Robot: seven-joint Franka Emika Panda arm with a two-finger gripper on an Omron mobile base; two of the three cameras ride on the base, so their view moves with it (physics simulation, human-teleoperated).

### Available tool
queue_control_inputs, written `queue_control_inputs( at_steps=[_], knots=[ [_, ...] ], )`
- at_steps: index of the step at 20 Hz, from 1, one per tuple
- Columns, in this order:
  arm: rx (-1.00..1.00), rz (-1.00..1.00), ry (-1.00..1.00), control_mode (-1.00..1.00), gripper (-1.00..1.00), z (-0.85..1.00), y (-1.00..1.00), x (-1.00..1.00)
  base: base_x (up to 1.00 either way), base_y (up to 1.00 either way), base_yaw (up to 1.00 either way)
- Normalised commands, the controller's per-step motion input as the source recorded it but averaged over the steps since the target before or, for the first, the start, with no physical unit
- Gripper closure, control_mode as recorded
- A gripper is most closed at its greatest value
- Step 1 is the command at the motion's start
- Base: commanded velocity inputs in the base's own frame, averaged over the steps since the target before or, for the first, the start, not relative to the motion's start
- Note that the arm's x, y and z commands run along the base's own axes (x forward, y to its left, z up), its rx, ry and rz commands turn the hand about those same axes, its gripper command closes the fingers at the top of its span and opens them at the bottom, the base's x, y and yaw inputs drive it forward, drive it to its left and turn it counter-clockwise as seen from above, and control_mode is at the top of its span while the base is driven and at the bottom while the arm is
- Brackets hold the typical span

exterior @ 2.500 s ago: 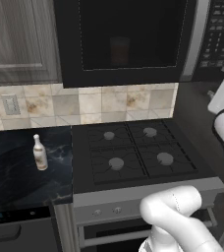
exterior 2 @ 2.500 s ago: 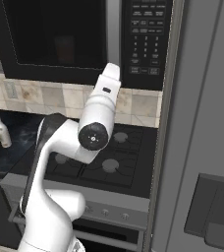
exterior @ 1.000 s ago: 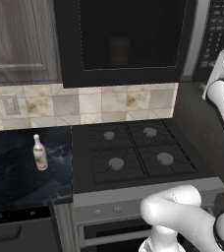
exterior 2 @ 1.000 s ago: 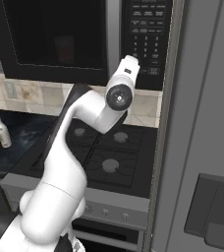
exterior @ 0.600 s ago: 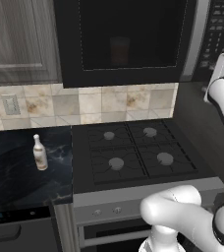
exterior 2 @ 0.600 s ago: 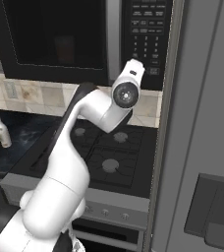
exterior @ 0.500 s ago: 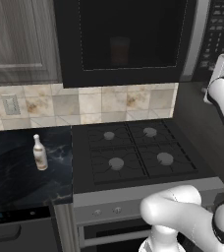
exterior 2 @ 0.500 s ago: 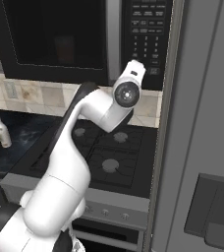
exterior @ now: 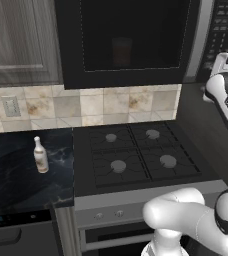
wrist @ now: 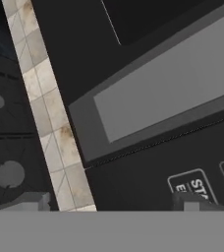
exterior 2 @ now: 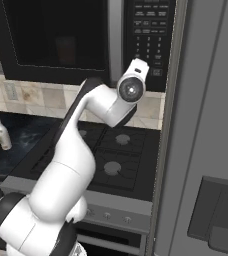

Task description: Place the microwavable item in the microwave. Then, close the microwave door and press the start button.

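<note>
So the microwave door (exterior: 131, 42) is closed, and the tumbler (exterior: 121, 51) shows faintly behind its window, inside the microwave (exterior 2: 91, 40). The gripper (wrist: 190, 204) sits right at the start button (wrist: 195, 187) near the keypad's bottom edge. The fingers are apart.

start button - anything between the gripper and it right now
Nothing visible stands in the way. In the hand view the start button on the microwave keypad sits just beyond the gripper, with one fingertip right below its label. The microwave door is shut, the glass tumbler dimly visible behind its window.
</note>
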Motion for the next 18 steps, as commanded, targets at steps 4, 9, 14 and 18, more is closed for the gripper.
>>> queue_control_inputs(
  at_steps=[4, 9, 14, 18],
  knots=[
    [0.0, 0.0, 0.0, -1.0, -1.0, 0.0, 0.0, 0.32, 0.0, 0.0, 0.0],
    [0.0, 0.0, 0.0, -1.0, -1.0, 0.0, 0.0, 0.35, 0.0, 0.0, 0.0],
    [0.0, 0.0, 0.0, -1.0, -1.0, -0.01, 0.0, 0.41, 0.0, 0.0, 0.0],
    [0.0, 0.0, 0.0, -1.0, -1.0, -0.12, 0.0, 0.22, 0.0, 0.0, 0.0]
  ],
)
